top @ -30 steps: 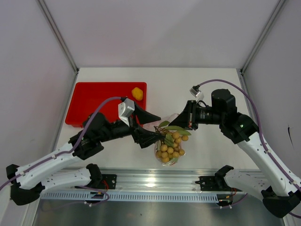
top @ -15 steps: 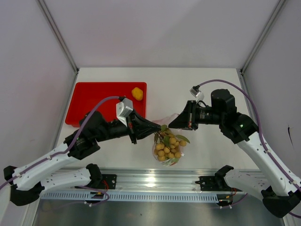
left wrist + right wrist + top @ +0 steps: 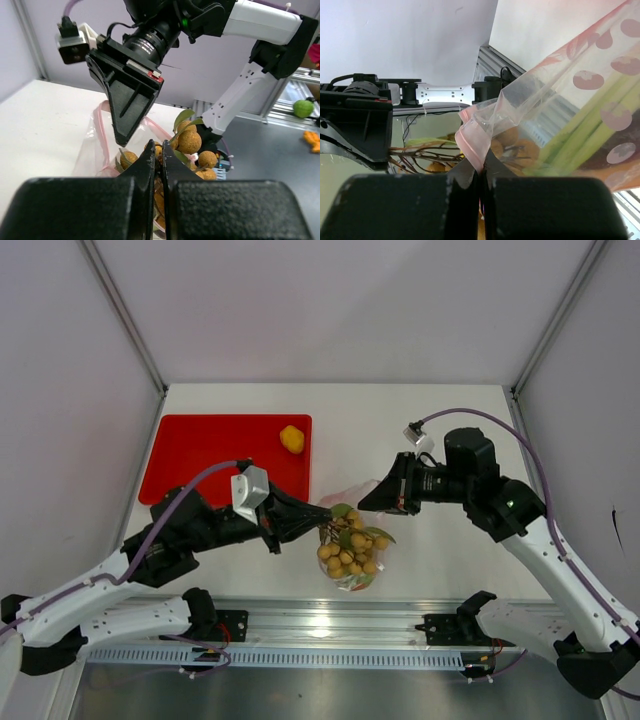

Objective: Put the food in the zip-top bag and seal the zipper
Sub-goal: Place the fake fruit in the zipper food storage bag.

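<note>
The zip-top bag [image 3: 352, 578] hangs clear and pink-dotted between the two arms, near the table's front edge. My right gripper [image 3: 362, 508] is shut on its pink zipper [image 3: 472, 146] and holds that edge up. Green-white stalks [image 3: 570, 145] show through the plastic. The bunch of tan berries [image 3: 348, 552] sits at the bag's mouth, its lower berries behind the clear plastic. My left gripper [image 3: 318, 512] is shut on the bunch's twigs [image 3: 427, 156] from the left. In the left wrist view its closed fingertips [image 3: 150, 155] sit just in front of the berries [image 3: 189, 141]. A small yellow fruit [image 3: 291, 438] lies on the tray.
The red tray [image 3: 200, 455] lies at the back left, with only the yellow fruit on it. Beyond the table's right side a green ball [image 3: 302, 107] and an orange piece [image 3: 313, 140] lie on a grey surface. The metal rail [image 3: 320, 620] runs along the front edge.
My left gripper has gone from open to shut on the berry bunch, and that arm has drawn back to the left. The bunch has shifted slightly left. The right gripper has barely moved.
</note>
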